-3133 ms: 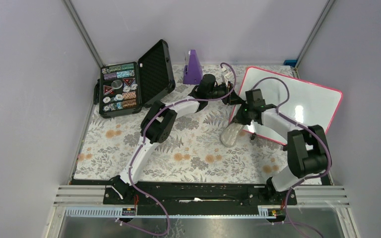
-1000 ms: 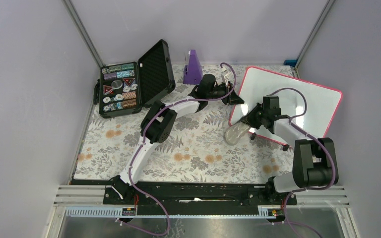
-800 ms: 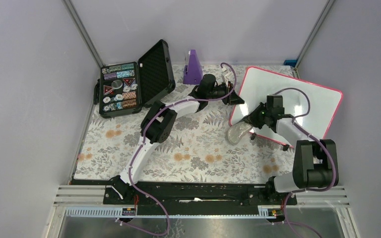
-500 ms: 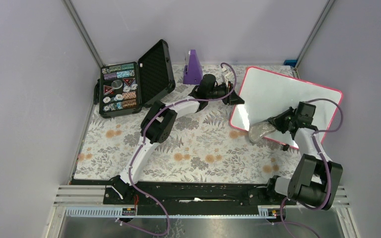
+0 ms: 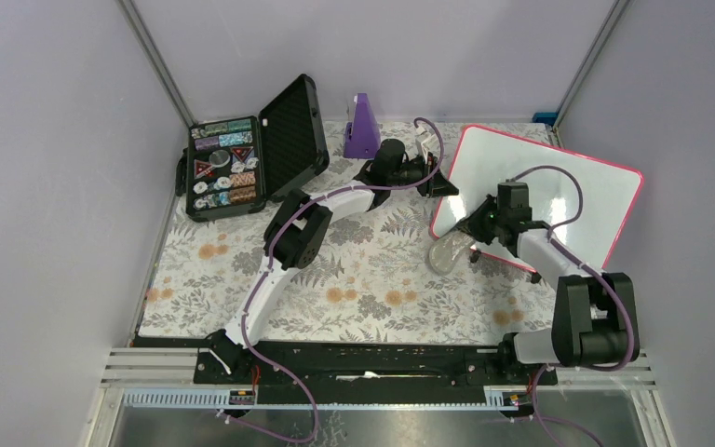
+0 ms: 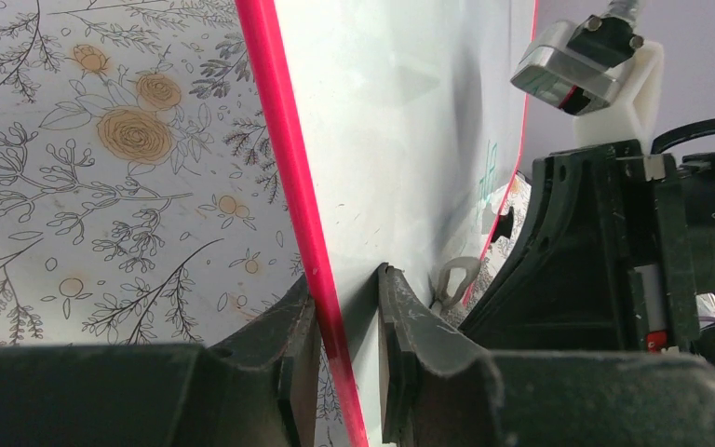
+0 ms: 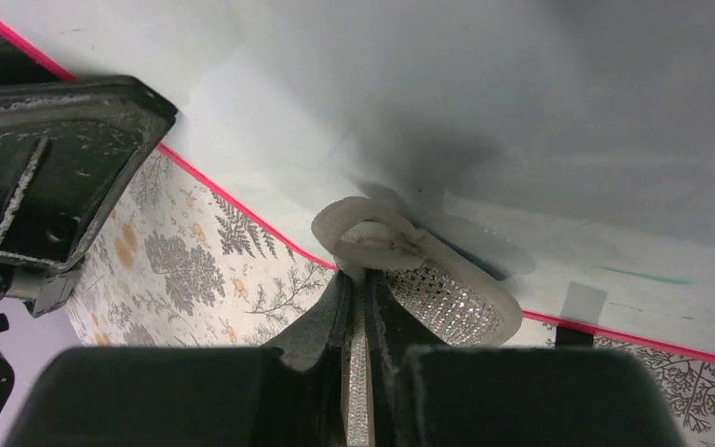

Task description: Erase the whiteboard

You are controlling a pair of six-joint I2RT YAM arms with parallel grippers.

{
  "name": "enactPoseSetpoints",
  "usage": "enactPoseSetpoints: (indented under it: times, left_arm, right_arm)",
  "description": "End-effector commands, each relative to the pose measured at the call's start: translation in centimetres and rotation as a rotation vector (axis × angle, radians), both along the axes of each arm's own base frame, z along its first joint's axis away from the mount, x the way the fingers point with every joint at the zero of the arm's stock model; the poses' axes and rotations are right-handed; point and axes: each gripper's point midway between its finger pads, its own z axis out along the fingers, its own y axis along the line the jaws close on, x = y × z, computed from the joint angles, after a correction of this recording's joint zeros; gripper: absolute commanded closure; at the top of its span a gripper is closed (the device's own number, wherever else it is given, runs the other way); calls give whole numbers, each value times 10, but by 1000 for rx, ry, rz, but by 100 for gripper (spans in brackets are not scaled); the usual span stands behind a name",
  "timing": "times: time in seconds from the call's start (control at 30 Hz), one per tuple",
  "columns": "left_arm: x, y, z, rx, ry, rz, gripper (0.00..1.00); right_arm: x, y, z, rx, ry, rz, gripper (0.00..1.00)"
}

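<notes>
Whiteboard [image 5: 568, 186]: stiff, light, slick-faced; stands tilted at the right rear of the tabletop [image 5: 363, 279]. Best hold is the pink frame [image 6: 284, 158], where the left tool [image 6: 346, 317] clamps. The right tool [image 7: 361, 279] grips a sponge [image 7: 447, 298] at the board's lower edge.

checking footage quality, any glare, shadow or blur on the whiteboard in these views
Top external: whiteboard sharp, with patches of glare. Right wrist: soft grey shadow on it above the sponge, near jaws blurred. Left wrist: grey reflections on the board, near jaws dark and soft.

The whiteboard [image 5: 600, 200], glossy white with a pink-red frame, leans tilted at far right, bearing faint green strokes.
</notes>
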Motion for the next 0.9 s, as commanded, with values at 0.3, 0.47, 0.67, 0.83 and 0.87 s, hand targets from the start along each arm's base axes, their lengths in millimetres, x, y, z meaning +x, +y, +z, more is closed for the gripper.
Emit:
enactPoseSetpoints:
  times: [0.3,0.47,0.67,0.83,0.87]
  left_arm:
    - [4,-9,16,1,-167,29,100]
    - [3,-9,17,-1,-168,29,100]
    - [4,-9,16,-1,-167,30,100]
    - [4,-10,15,-2,-162,26,100]
    - [4,-10,15,-1,-162,26,100]
  right_arm:
    - [-5,-105,1,2,0,-269,100]
    - [-27,-142,0,17,-11,-382,100]
    - [-11,-112,12,54,-79,-319,100]
    - [18,-35,32,39,-150,-135,100]
    - [21,-28,33,43,-152,-120,100]
